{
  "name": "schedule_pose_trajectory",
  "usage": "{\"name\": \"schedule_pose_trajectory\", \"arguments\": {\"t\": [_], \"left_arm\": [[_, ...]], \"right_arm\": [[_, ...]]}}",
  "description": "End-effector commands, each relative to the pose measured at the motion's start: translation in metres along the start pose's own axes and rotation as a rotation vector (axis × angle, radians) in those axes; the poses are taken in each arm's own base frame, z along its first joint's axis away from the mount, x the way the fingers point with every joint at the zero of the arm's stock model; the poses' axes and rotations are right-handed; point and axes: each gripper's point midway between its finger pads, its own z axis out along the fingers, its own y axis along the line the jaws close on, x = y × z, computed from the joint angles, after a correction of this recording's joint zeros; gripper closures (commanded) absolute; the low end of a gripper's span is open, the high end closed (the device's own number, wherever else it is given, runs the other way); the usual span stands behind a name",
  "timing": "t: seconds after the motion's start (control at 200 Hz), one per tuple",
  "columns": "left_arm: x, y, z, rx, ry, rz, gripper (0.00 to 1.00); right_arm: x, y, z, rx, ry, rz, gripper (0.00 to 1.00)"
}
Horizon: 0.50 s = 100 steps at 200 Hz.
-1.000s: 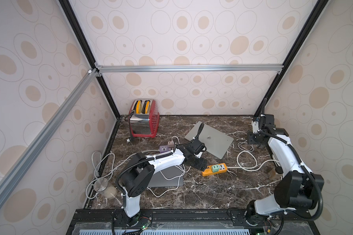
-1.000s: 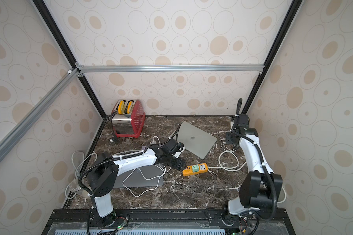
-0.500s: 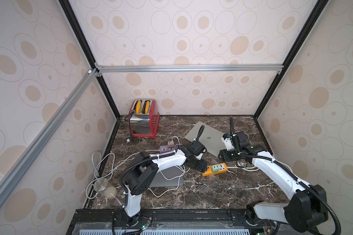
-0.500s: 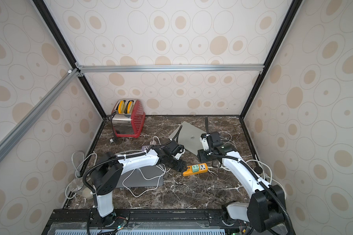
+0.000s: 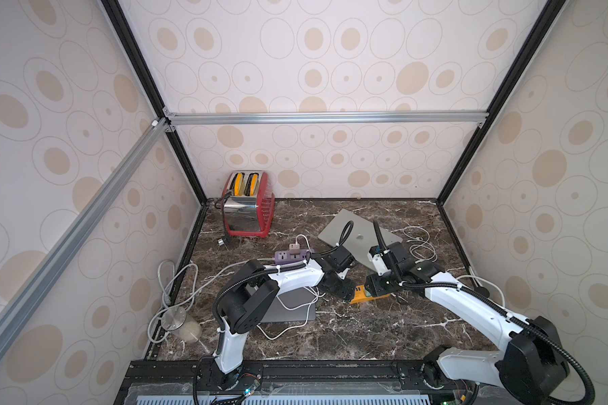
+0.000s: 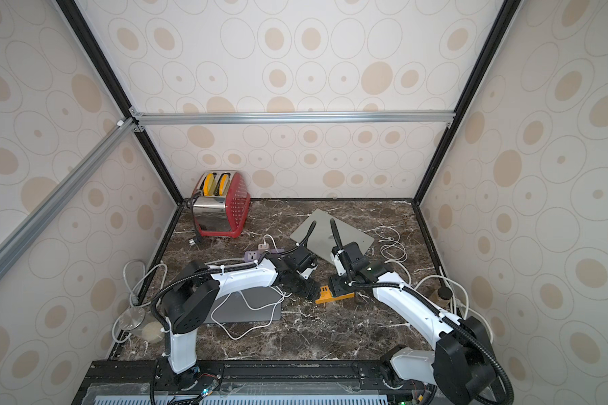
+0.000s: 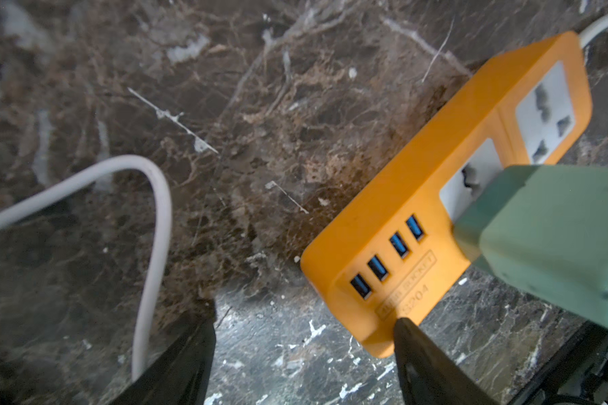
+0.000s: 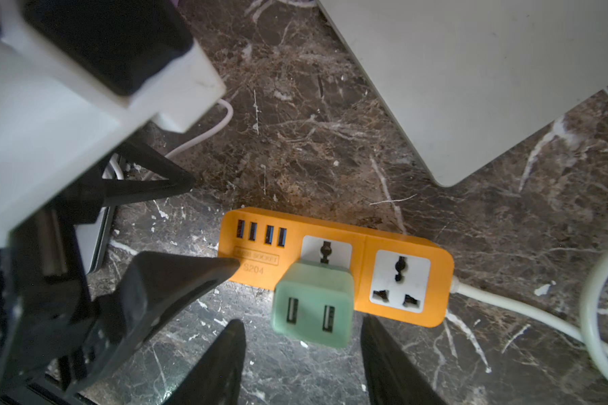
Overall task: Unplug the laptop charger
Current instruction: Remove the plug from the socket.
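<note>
The charger is a pale green block [image 8: 311,305] with two USB ports, plugged into an orange power strip [image 8: 365,252] on the marble top. My right gripper [image 8: 302,321] is open, with one finger on each side of the green block and a gap on both sides. My left gripper [image 7: 304,315] is open too. One of its fingers [image 7: 411,336] rests on the USB end of the strip [image 7: 418,175], and the other stands on bare marble. In both top views the two grippers [image 5: 344,289] [image 6: 341,285] meet over the strip [image 5: 365,297] [image 6: 325,296].
A silver laptop [image 5: 360,235] lies just behind the strip and a dark laptop [image 5: 292,308] lies under the left arm. A purple strip [image 5: 292,256] holds a white plug. A red toaster [image 5: 248,207] stands at the back left. White cables [image 5: 418,245] lie loose on the right.
The right arm has swung from the back right corner down to the orange strip, and its fingers now flank the green block. The left arm has barely moved.
</note>
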Motion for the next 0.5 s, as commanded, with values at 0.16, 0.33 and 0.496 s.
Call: {"name": "schedule_pose_trajectory", "arguments": {"t": [0.16,0.33,0.496], "left_arm": [[0.012,0.006,0.006,-0.035,0.04,-0.021,0.19],[0.013,0.005,0.007,-0.031,0.044,-0.021,0.19],[0.013,0.005,0.008,-0.029,0.044,-0.021,0.19]], "right_arm": [[0.003,-0.004,0.006,0.073,0.009,-0.004,0.45],[0.007,-0.007,0.011,0.113,0.015,-0.01,0.45],[0.01,-0.007,0.017,0.12,0.026,-0.008,0.45]]}}
